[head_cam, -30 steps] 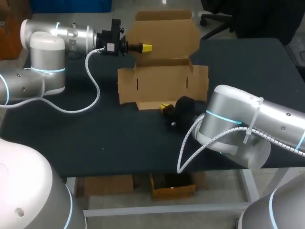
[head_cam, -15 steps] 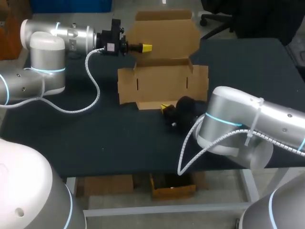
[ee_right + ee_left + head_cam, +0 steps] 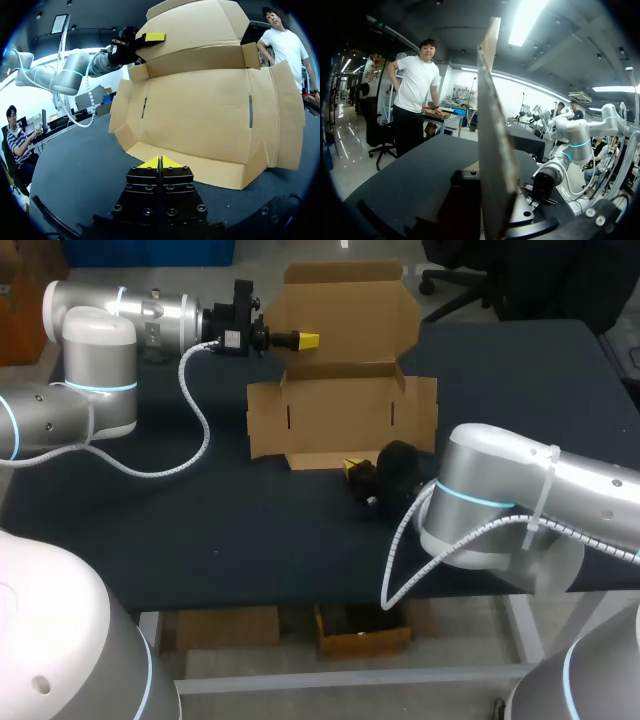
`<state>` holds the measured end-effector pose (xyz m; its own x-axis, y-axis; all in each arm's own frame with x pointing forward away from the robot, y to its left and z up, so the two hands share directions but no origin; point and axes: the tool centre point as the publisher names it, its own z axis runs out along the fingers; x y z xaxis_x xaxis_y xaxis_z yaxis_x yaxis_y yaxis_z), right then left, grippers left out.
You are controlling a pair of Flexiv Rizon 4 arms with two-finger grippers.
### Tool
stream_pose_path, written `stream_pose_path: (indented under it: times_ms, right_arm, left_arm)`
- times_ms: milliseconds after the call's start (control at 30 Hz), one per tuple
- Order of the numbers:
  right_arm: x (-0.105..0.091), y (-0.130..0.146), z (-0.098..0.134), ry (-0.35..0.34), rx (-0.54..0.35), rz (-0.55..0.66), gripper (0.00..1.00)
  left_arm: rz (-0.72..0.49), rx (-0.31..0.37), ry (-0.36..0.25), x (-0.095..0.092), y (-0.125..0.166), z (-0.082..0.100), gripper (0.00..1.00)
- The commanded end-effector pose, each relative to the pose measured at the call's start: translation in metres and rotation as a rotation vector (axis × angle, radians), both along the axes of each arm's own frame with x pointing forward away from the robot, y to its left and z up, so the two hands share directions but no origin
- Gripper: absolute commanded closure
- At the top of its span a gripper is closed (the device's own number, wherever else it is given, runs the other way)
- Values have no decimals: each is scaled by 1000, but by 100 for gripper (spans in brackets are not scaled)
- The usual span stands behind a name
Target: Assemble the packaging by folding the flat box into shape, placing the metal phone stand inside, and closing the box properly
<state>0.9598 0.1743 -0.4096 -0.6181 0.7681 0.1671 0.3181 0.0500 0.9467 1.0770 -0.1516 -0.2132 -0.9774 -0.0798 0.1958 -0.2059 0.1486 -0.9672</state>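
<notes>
My left tool point(image 3: 305, 339) is gripping the box point(image 3: 340, 415) at the left edge of its upright rear panel, seemingly pinching it from both sides. The rest of the box is lying unfolded on the bench point(image 3: 200, 530). My right tool point(image 3: 160, 161) is sitting just before the near flap, tips pressed together, holding nothing.

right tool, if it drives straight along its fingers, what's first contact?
The front flap of the cardboard box, lying flat just ahead of the right tool. Nothing sits between; whether it would butt the edge or ride over it is unclear.
</notes>
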Motion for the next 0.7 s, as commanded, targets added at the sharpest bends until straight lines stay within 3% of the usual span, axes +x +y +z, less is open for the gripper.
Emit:
stream_pose_path:
  times_ms: [33, 267, 700]
  right_arm:
    - [13, 4, 4, 33, -19, 12, 100]
    - [20, 8, 2, 91, -29, 21, 100]
    - [21, 9, -12, 118, -42, 14, 100]
  left_arm:
    - [-3, -3, -1, 0, 0, -1, 100]
    - [-3, -3, -1, 0, 0, -1, 100]
    - [-3, -3, -1, 0, 0, -1, 100]
